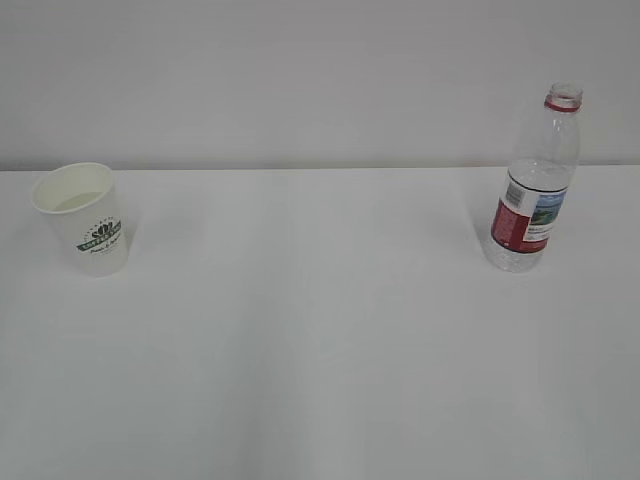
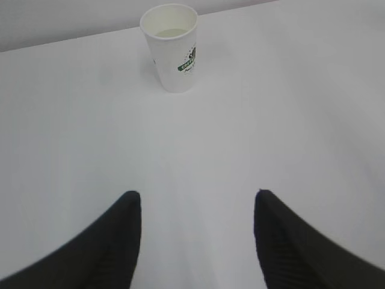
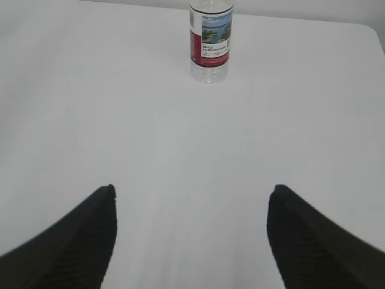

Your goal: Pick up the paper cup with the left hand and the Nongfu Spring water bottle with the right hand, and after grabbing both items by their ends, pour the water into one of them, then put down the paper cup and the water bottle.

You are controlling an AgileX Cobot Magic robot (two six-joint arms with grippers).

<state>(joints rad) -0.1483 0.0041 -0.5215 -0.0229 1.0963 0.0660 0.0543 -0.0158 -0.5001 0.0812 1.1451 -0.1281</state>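
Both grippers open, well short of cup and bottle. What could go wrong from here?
1. The paper cup stands upright, light and apparently holding liquid; a nudge from the left gripper might tip or spill it.
2. The water bottle is uncapped, tall and partly full; a push from the right gripper could topple it.

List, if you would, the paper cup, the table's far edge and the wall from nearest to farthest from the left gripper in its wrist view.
1. paper cup, ahead, slightly left.
2. table's far edge, just behind the cup.
3. wall, beyond that edge.
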